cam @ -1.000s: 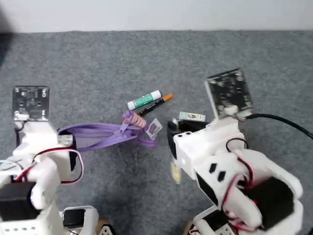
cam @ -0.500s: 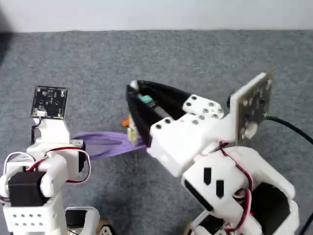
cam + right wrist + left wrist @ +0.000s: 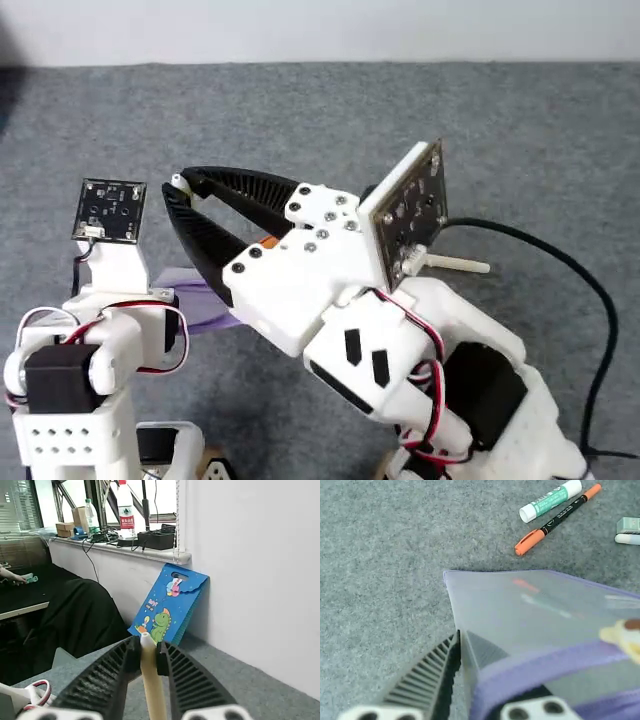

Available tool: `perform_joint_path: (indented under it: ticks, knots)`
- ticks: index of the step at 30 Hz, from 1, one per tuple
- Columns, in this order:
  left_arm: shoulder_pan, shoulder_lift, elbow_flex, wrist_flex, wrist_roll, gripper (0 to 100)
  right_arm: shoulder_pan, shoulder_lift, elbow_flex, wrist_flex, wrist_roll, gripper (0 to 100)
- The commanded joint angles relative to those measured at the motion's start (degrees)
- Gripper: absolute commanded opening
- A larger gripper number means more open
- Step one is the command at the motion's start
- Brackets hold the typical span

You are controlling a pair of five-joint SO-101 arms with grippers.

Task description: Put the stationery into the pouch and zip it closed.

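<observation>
My left gripper [image 3: 462,641] is shut on the edge of the translucent purple pouch [image 3: 540,615], which it holds up over the grey mat. A cream charm [image 3: 622,632] hangs at its zipper. Beyond the pouch lie a white-and-green glue stick [image 3: 550,500], an orange pen [image 3: 555,520] and a small eraser [image 3: 630,525]. My right gripper [image 3: 180,190] is lifted high above the table, over the pouch [image 3: 195,295] and stationery. It is shut on a cream stick [image 3: 149,675] that runs along between its fingers. A strip of the orange pen [image 3: 268,243] peeks out beneath the raised arm.
The left arm's base [image 3: 70,400] stands at the front left. A black cable [image 3: 570,275] loops across the mat on the right. A pale wall borders the mat's far edge. In the right wrist view a blue gift bag [image 3: 170,605] leans on the wall.
The right arm has risen from the table and swung left, carrying the cream stick up over the pouch and stationery. The left arm shifted slightly right, still holding the pouch.
</observation>
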Motion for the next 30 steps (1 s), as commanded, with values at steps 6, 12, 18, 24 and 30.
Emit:
perform_joint_path:
  ticks: [6,12,18,24,30]
  knots:
    - [0.3,1.1,0.5,-2.1,1.0,2,-2.2,-0.2,-4.3,2.9,0.7,0.8]
    - [0.3,1.1,3.6,-4.3,3.6,2,-2.6,0.4,-12.4,8.6,0.8,0.8]
    - [0.5,1.1,3.6,-4.0,3.6,2,-2.5,0.6,-13.9,11.6,0.6,0.8]
    - [0.5,1.1,3.6,-4.0,3.6,2,-2.3,1.0,-7.4,11.2,0.6,0.8]
    - [0.4,1.1,2.5,-3.9,3.6,2,-2.2,0.6,0.1,10.7,0.6,0.8]
